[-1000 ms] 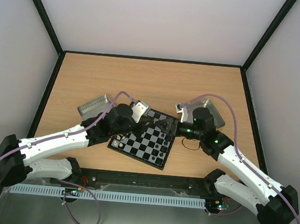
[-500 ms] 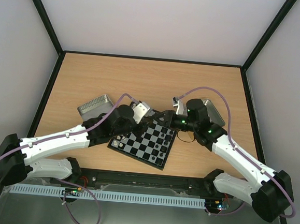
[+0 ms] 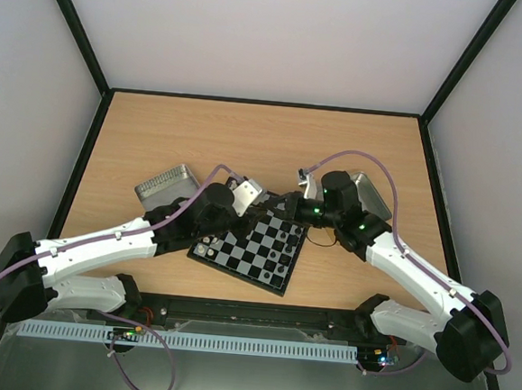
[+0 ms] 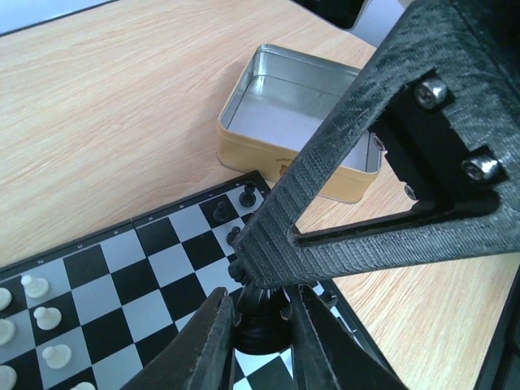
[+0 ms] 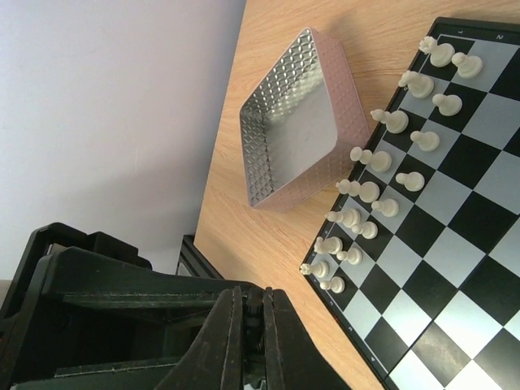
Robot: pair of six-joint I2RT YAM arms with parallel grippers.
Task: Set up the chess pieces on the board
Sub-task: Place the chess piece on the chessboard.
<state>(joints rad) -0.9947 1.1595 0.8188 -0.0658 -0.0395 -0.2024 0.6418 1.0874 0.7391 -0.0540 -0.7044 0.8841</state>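
The board [image 3: 254, 263] lies between the two arms. My left gripper [image 3: 261, 211] [image 4: 260, 302] hangs over its far right part, shut on the base of a black chess piece [image 4: 260, 327]. My right gripper [image 3: 284, 207] [image 5: 253, 302] meets it from the right, and its fingers [image 4: 366, 171] are shut on the top of the same black piece [image 5: 255, 322]. White chess pieces [image 5: 382, 162] stand in two rows along one edge of the board [image 5: 455, 244]. A few black pieces [image 4: 247, 195] stand at the opposite edge.
A gold tin [image 4: 296, 122] [image 3: 370, 193] sits open beside the board's far right corner. A pink embossed tin [image 5: 292, 130] [image 3: 164, 186] sits at the far left. Bare wooden table lies beyond both tins. The left gripper's body [image 5: 106, 325] fills the right wrist view's lower left.
The right gripper swung left and towards the far edge of the board, then closed on the top of the black piece in the left gripper. The left arm barely moved.
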